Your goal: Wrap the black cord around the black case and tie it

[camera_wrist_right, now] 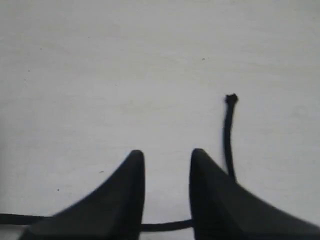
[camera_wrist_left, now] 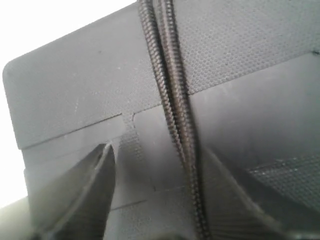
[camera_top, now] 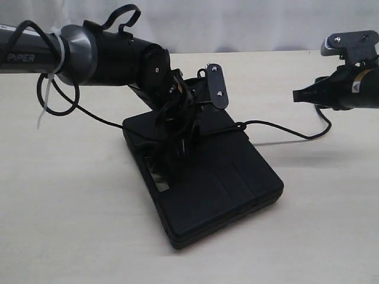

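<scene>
A: Item one, black case (camera_top: pixel 225 177)?
B: Flat on the table (camera_top: pixel 71 236), centre of the exterior view. The black cord (camera_wrist_left: pixel 167 75) crosses its lid and trails off toward 10 and 3 o'clock.
A: Left gripper (camera_wrist_left: pixel 159 150)?
B: Down on the lid, jaws spread. Two cord strands pass between them, not clamped.
A: Right gripper (camera_wrist_right: pixel 166 155)?
B: At 2 o'clock from the case, above the table. Jaws partly parted, holding nothing.

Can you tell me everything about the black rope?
The black cord is a long, thin, braided rope. Two strands lie side by side across the lid of the black case, between the open fingers of the left claw. A loose part trails onto the table near the open right claw and ends in a small frayed tip. Neither claw seems to squeeze it.
</scene>
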{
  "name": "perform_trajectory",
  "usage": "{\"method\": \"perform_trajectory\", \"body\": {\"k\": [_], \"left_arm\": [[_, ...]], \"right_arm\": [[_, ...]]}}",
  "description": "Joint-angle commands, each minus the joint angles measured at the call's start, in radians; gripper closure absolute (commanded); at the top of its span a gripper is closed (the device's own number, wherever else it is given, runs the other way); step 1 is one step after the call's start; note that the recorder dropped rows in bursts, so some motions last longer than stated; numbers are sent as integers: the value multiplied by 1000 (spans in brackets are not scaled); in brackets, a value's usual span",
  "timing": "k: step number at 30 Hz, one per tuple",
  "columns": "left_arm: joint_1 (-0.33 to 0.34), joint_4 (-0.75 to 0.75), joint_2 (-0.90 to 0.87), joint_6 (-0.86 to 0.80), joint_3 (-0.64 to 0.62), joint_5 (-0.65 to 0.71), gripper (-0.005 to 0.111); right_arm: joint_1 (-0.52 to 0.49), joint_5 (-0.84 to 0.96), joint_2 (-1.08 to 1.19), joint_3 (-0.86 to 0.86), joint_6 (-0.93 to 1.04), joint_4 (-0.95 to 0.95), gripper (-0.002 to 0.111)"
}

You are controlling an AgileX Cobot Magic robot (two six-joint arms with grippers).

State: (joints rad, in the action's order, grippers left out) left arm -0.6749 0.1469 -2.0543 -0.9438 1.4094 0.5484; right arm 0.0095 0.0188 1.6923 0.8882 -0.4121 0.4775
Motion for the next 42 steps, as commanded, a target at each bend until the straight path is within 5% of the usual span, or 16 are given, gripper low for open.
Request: {"method": "perform_trajectory", "body": {"k": [1, 10, 13, 17, 21, 24, 32, 42], "left_arm": [[-1, 65, 52, 5, -20, 63, 56], [-1, 125, 89, 90, -20, -22, 43], [3, 95, 153, 254, -20, -41, 58], [-2, 110, 226, 341, -20, 131, 76], [-38, 366, 219, 54, -27, 395, 87], [-102, 491, 196, -124, -32, 468, 90], [-274, 360, 168, 56, -128, 248, 107], [-320, 350, 57, 202, -205, 152, 107]], "right_arm": [[42, 179, -114, 21, 7, 7, 104], [167, 439, -131, 11, 211, -148, 104], [167, 456, -65, 11, 689, -571, 104], [167, 531, 0, 16, 994, -844, 104], [167, 491, 17, 16, 1000, -861, 104], [167, 489, 15, 16, 1000, -861, 104], [167, 473, 15, 16, 1002, -861, 104], [167, 449, 15, 16, 1000, -861, 104]]}}
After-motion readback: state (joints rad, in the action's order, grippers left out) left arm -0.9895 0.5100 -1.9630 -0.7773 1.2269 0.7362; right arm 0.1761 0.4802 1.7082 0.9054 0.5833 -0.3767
